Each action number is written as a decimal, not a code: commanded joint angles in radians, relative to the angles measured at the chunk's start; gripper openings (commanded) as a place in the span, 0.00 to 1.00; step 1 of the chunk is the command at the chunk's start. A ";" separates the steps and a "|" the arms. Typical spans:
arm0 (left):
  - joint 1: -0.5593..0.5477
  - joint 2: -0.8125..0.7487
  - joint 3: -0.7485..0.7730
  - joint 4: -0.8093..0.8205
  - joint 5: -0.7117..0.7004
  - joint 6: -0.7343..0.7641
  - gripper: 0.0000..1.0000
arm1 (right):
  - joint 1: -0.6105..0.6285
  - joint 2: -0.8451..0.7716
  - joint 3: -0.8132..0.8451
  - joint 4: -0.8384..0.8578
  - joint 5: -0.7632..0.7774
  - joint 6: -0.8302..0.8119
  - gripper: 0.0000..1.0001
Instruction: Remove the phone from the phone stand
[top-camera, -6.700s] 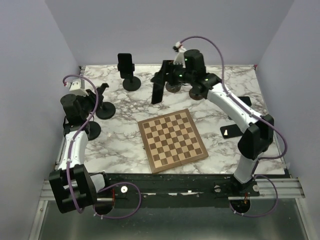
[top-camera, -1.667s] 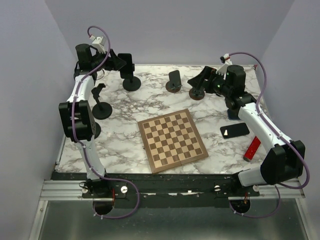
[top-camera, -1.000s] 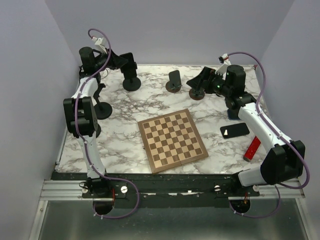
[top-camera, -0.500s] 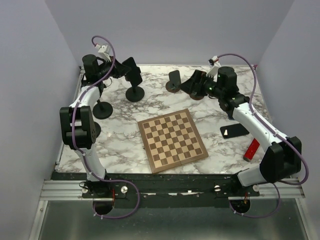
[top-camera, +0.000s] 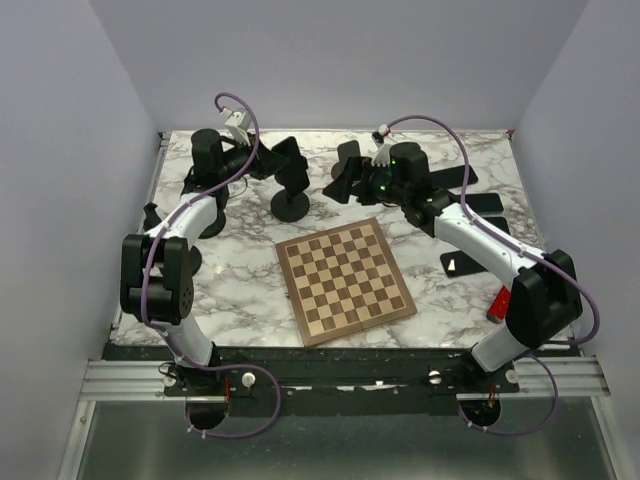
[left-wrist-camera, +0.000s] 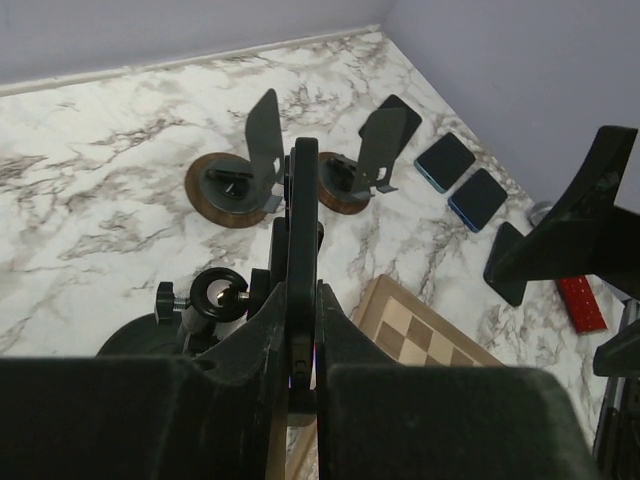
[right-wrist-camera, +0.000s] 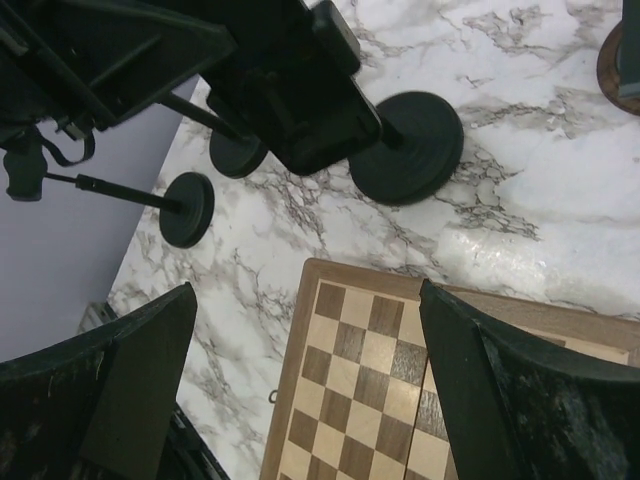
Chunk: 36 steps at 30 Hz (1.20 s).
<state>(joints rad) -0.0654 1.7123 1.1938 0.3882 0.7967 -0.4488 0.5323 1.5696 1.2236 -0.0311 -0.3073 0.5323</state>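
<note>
The left hand (left-wrist-camera: 300, 305) was clenched on the phone (left-wrist-camera: 303, 200), held edge-on and seemingly still seated in the phone stand (top-camera: 291, 205) beyond the chessboard (top-camera: 345, 282). The right hand (right-wrist-camera: 305, 290) hung spread wide just beside it, bracing nothing. Pulling now risked dragging or toppling the stand across the desk (top-camera: 240, 280), since its cradle likely gripped the phone.

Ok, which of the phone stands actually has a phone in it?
The black-based stand off the far left corner of the chessboard: its phone sits in the left pincer. The two brown-based stands hold nothing.
</note>
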 joint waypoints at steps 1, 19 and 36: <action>-0.038 -0.052 -0.040 0.025 -0.008 -0.034 0.00 | 0.037 0.041 0.074 -0.024 0.096 -0.029 0.99; -0.026 -0.289 -0.300 0.079 -0.225 -0.033 0.83 | 0.140 0.321 0.435 -0.189 0.352 -0.284 1.00; 0.035 -0.719 -0.643 0.037 -0.409 -0.163 0.83 | 0.309 0.472 0.624 -0.099 0.674 -0.384 1.00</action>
<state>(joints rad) -0.0319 0.9836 0.5964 0.4171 0.4171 -0.5533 0.8452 2.0033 1.7840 -0.1574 0.2886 0.1627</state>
